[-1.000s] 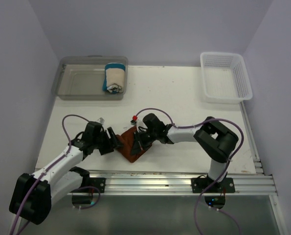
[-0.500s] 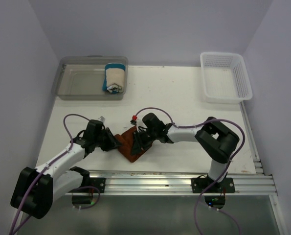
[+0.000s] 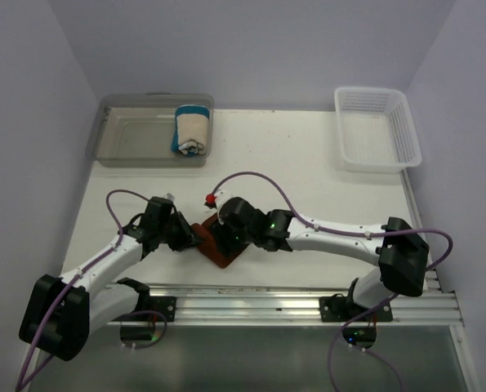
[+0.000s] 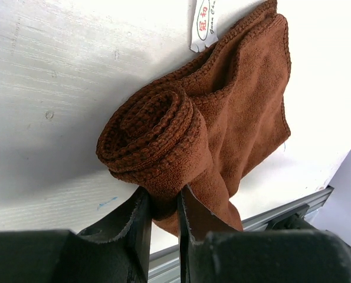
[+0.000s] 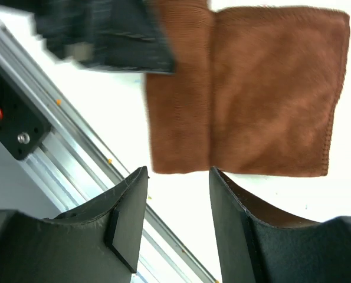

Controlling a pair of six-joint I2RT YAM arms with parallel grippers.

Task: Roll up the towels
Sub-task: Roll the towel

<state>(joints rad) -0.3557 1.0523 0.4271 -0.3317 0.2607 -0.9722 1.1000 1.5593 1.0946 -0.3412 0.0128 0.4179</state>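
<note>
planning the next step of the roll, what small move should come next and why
Probably turn the left gripper to wind the roll further along the brown towel. It is shut on the rolled end, and much of the cloth lies flat. The right gripper hovers open over that flat part, holding nothing.

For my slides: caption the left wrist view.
Left gripper pinching the rolled end of a rust-brown cloth towel on a white table.
</note>
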